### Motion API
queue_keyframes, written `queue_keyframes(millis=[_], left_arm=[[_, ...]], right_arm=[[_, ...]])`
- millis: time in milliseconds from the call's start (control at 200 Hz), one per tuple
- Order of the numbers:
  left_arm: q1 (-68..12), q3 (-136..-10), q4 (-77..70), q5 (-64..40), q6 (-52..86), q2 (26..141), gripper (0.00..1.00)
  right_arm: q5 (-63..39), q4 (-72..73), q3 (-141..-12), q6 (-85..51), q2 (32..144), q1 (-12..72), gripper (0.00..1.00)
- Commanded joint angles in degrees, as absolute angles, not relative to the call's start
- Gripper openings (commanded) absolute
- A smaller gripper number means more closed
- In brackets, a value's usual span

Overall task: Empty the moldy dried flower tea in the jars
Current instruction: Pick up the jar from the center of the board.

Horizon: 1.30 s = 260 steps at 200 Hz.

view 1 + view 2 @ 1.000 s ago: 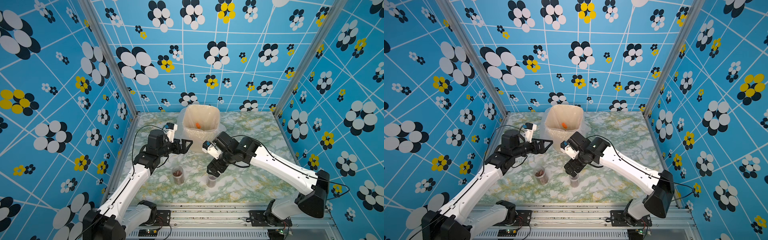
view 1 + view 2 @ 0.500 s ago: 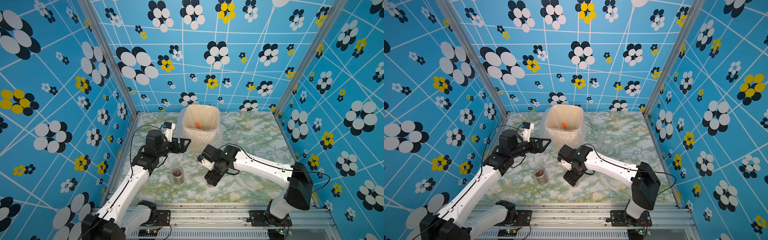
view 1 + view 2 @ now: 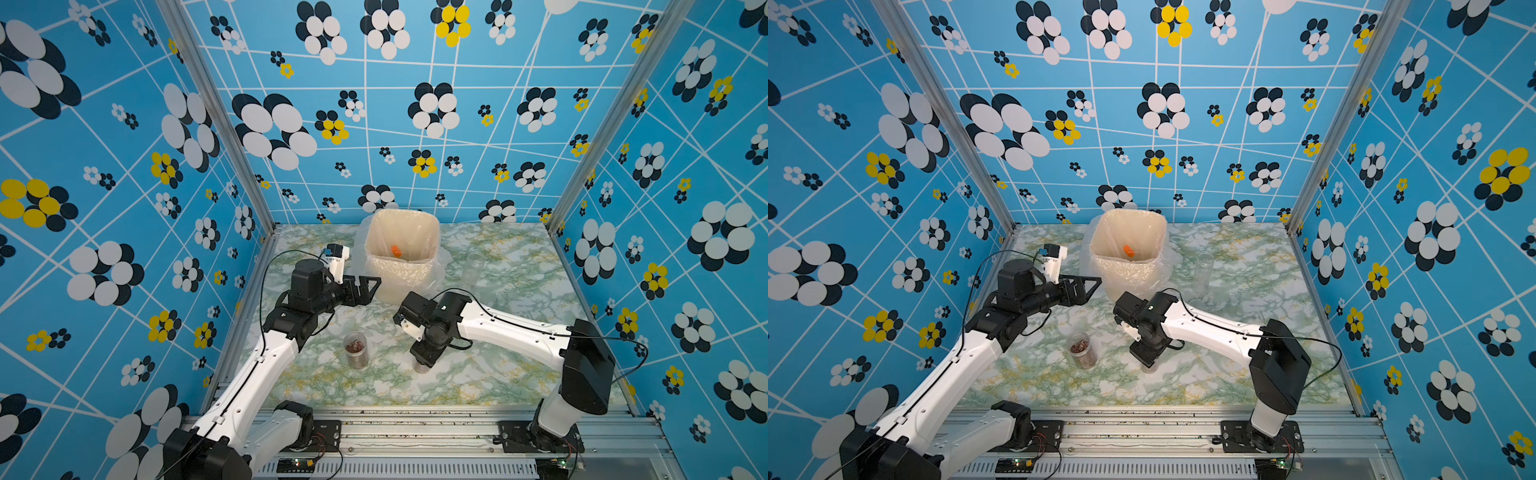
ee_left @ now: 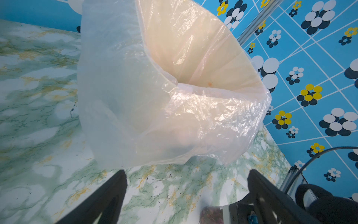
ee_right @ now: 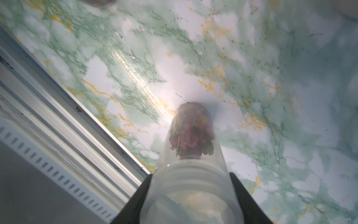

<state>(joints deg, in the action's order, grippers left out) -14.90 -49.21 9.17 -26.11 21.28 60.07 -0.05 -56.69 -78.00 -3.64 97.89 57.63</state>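
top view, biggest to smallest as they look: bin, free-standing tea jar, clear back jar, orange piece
1. bin
2. free-standing tea jar and clear back jar: about alike, the back one farther from the camera, so unranked
3. orange piece

The left arm [image 3: 257,365] was raised from the bench's front left corner and bent at the elbow. Its wrist was held level, and the left claw [image 3: 371,291] was pointed toward the middle of the bench, jaws spread wide and empty. The right arm [image 3: 511,332] was stretched low from the front right corner. Its wrist was turned downward, and the right claw [image 5: 190,174] was closed about a jar [image 5: 193,135], with fingers [image 5: 244,194] set against both sides.
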Motion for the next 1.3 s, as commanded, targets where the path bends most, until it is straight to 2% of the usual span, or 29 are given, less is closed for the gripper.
queue_keyframes(millis=[0, 195, 420, 760, 989, 1294], left_arm=[[-14.1, -48.9, 8.1, -25.8, 19.7, 59.3, 0.99], [-14.1, -49.1, 5.1, -31.0, 18.4, 57.0, 0.99], [-15.2, -50.7, 2.9, -37.1, 17.0, 54.8, 0.99], [-27.8, -54.4, 9.2, -40.2, 0.8, 57.5, 0.99], [-30.5, -55.4, 13.4, -45.2, -8.7, 60.9, 0.99], [-33.1, -56.0, 18.8, -44.0, -18.3, 64.8, 0.99]], right_arm=[[1.4, -56.8, -78.6, -3.4, 97.8, 57.8, 0.42], [0.9, -59.3, -83.8, -2.1, 94.2, 56.5, 0.28], [-6.6, -60.4, -89.5, -1.5, 89.4, 51.7, 0.23], [-17.7, -62.8, -96.0, -0.6, 86.2, 44.0, 0.18], [-23.6, -66.0, -98.4, 1.2, 86.1, 40.8, 0.18], [-29.7, -66.7, -99.7, 1.4, 86.4, 39.9, 0.17]])
